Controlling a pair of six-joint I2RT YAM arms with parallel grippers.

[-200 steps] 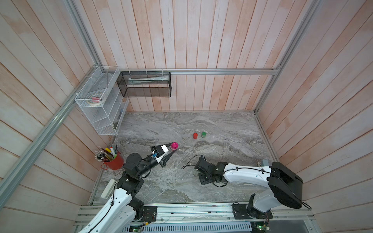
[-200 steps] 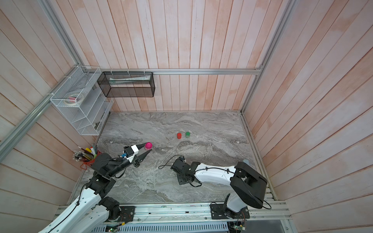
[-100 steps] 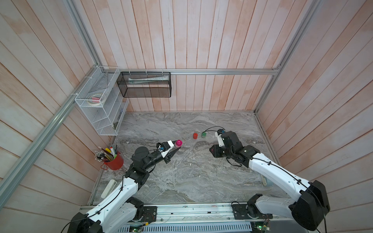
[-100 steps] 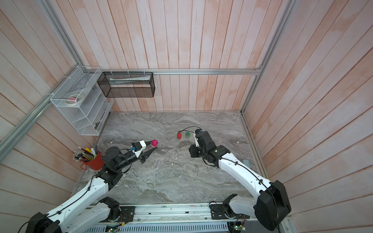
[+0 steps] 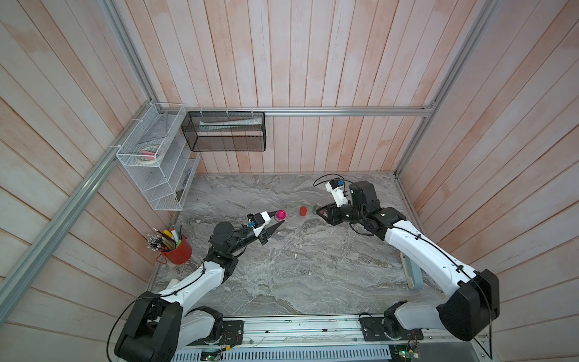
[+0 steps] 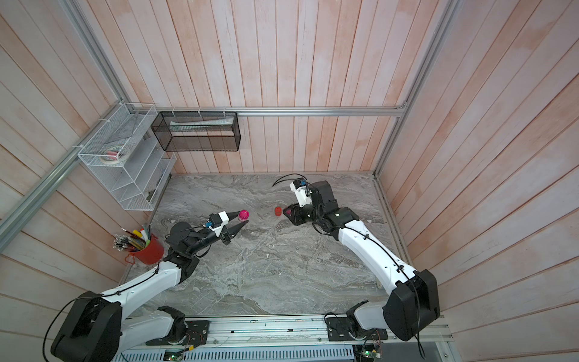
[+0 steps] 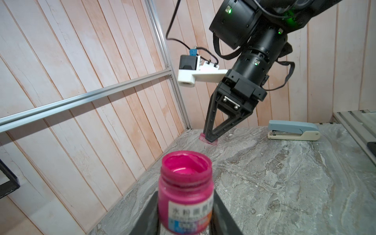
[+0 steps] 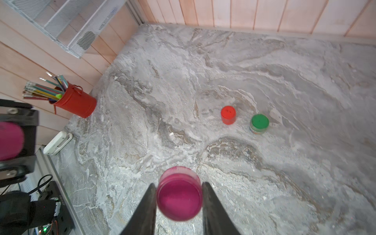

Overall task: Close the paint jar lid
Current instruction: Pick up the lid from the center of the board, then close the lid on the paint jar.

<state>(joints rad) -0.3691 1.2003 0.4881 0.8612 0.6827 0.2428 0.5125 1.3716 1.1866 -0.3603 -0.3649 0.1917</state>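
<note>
- Left hand [image 5: 279,217] grips the open paint jar [image 7: 186,191], mouth up.
- Right hand [image 7: 210,139] pinches the lid [image 8: 179,200] high above the table [image 5: 297,266], well off to the jar's right.

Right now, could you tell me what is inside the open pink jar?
Glossy pink paint lies inside the pink jar, coating its inner wall; the bottom is hidden beneath.

Left arm [image 5: 200,279] and right arm [image 5: 423,250]: white link shells, black joint housings. Right wrist carries looped black cables [image 7: 216,46], green indicator lights [image 7: 230,11], white camera bracket [image 7: 203,76] with blue connector [image 7: 192,53]. Right gripper [image 7: 210,138]: black triangular fingers [image 7: 210,116], two screws [image 7: 225,99].
</note>
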